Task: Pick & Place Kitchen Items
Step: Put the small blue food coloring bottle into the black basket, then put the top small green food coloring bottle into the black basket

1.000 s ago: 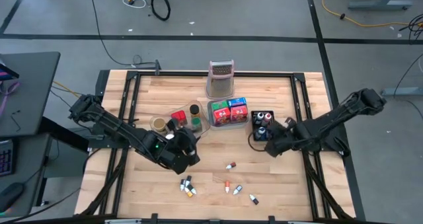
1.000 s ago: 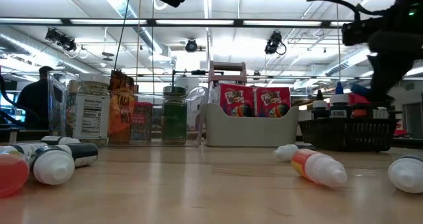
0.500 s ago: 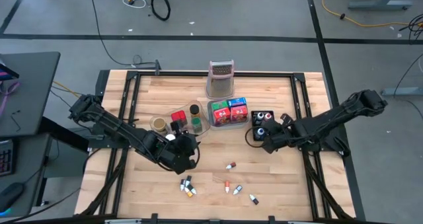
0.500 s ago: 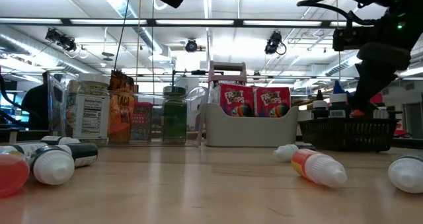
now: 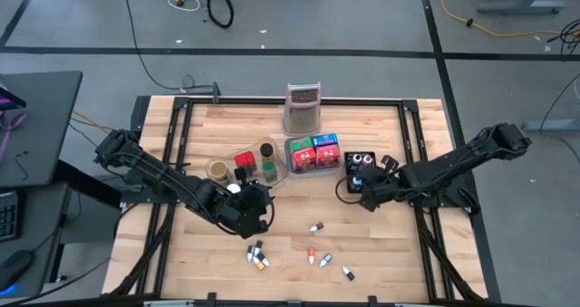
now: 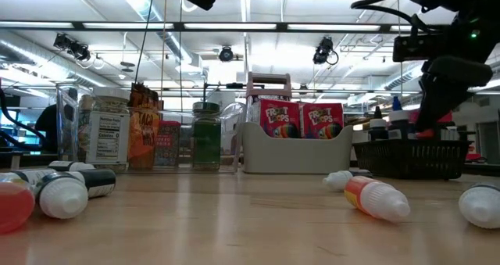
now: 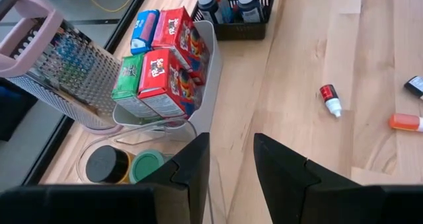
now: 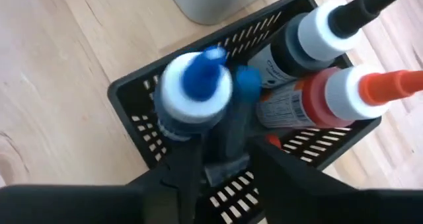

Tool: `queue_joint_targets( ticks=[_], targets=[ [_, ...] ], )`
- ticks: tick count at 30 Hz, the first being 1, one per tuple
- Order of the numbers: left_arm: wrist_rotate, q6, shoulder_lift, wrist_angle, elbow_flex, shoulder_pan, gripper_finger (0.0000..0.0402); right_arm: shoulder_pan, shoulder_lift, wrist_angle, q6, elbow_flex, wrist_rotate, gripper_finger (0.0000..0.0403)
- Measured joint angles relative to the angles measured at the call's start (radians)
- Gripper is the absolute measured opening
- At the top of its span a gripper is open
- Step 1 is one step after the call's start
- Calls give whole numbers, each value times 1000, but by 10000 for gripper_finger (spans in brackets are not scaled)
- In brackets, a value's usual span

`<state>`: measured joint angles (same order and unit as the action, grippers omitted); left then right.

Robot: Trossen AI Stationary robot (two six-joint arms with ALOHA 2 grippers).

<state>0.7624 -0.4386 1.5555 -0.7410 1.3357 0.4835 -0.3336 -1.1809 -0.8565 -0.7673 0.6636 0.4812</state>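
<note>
right end effector (image 8: 221,159): over black basket (image 8: 135,88), fingers apart, blue-capped bottle (image 8: 195,92) just ahead
left end effector (image 7: 231,161): apart, empty, waiting
step: bottle release into basket
next: lift clear, fetch a loose piece (image 5: 315,227)

I see a pale wooden table (image 5: 227,121) in a dark frame. At twelve o'clock stands the metal grater (image 5: 304,109). Just below it sits the grey tray (image 5: 313,165) of packets, with the clear tray (image 5: 237,176) of jars at its nine o'clock and the black basket (image 5: 349,182) of bottles at its three. Small capsule-like bottles (image 5: 314,253) lie loose toward six o'clock.
</note>
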Motion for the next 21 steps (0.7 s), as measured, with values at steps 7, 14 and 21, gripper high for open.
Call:
queue_joint_targets(
  ticks=[7, 14, 21],
  targets=[
    [2, 16, 0, 1, 0, 0, 126, 47, 0, -37, 123, 24, -5, 194],
    [3, -50, 0, 90, 0, 0, 126, 76, 0, -244, 121, 177, -52, 206],
    [-111, -83, 0, 110, 0, -5, 126, 75, 1, -378, 76, 333, -52, 206]
  ],
)
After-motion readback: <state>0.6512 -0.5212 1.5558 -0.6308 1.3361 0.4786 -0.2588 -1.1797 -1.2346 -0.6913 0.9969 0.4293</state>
